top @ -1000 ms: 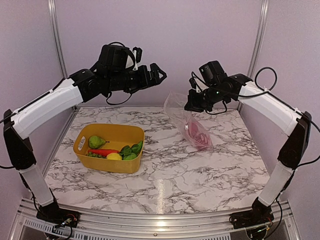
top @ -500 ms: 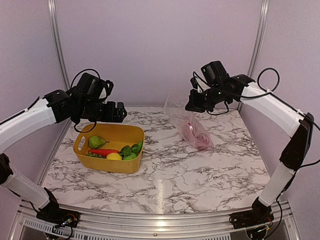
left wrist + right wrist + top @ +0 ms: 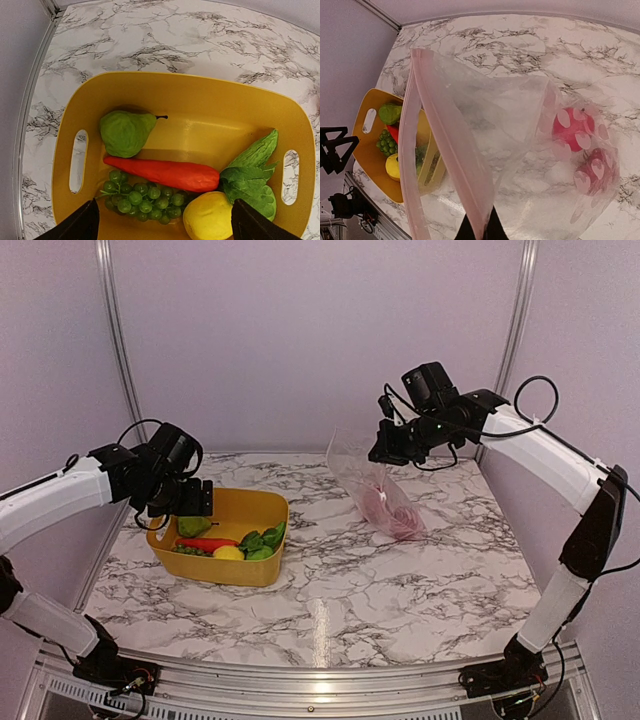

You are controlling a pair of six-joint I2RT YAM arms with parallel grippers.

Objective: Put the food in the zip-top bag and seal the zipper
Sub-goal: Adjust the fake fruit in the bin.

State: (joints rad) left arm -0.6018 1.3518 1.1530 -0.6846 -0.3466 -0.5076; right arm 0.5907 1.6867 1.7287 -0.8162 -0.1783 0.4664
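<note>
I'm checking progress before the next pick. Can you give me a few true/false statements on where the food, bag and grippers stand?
1. The pear lies in the basket. True.
2. The bag is empty. False: red pieces are inside it.
3. The right gripper is shut on the zipper. True.
4. The left gripper holds the carrot. False: it is open above the basket, and the carrot lies inside.
5. The lemon sits on the table. False: it is in the basket.
</note>
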